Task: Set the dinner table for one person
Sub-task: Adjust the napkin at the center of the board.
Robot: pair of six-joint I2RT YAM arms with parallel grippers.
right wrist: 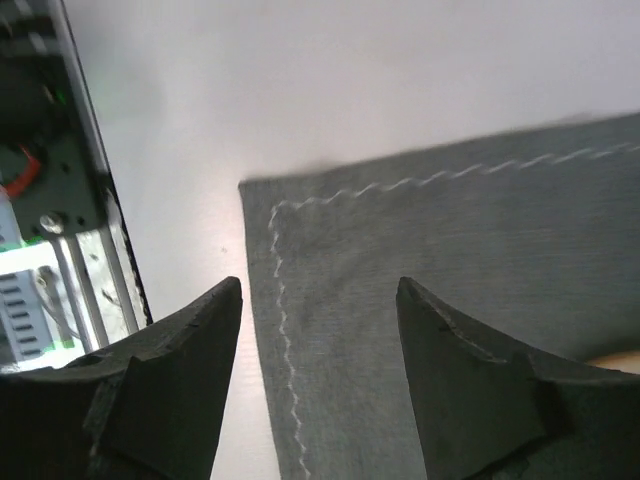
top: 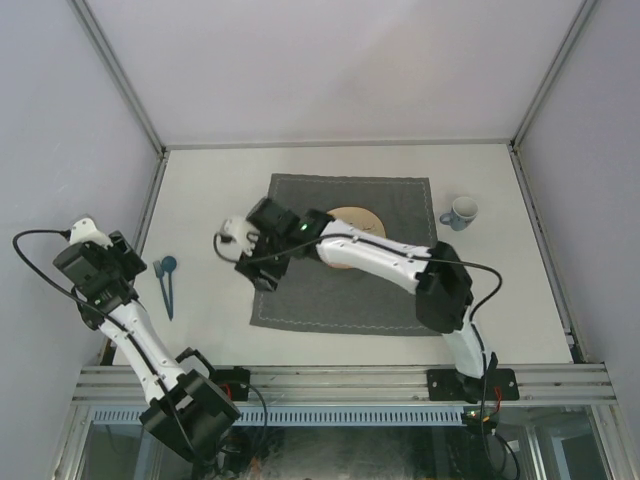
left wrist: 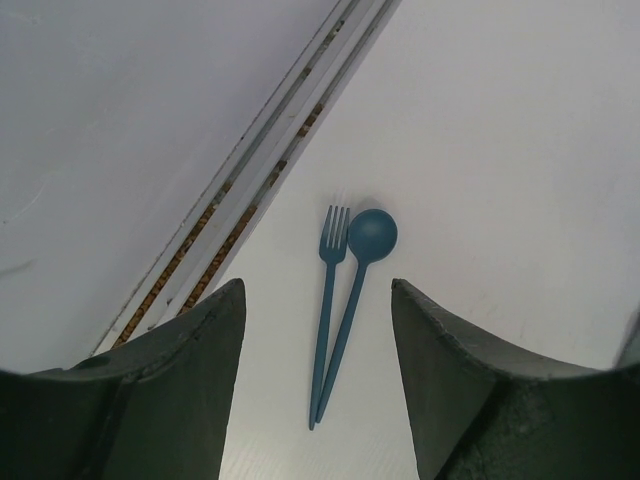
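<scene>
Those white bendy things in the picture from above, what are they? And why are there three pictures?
They are two robot arms, bolted at the near edge of the big off-white dinner table. Each ends in a two-finger claw called a gripper. One picture comes from a camera high above. The other two come from small cameras on the wrists, so you see each claw's dark fingers at the bottom.

On the table lie a square dark grey stitched cloth with a round tan plate on it, a light blue mug to the right, and a blue plastic fork and blue plastic spoon on the left.

The left gripper hangs open above the fork and spoon. The right gripper is open over the cloth's corner. Neither holds anything.
</scene>
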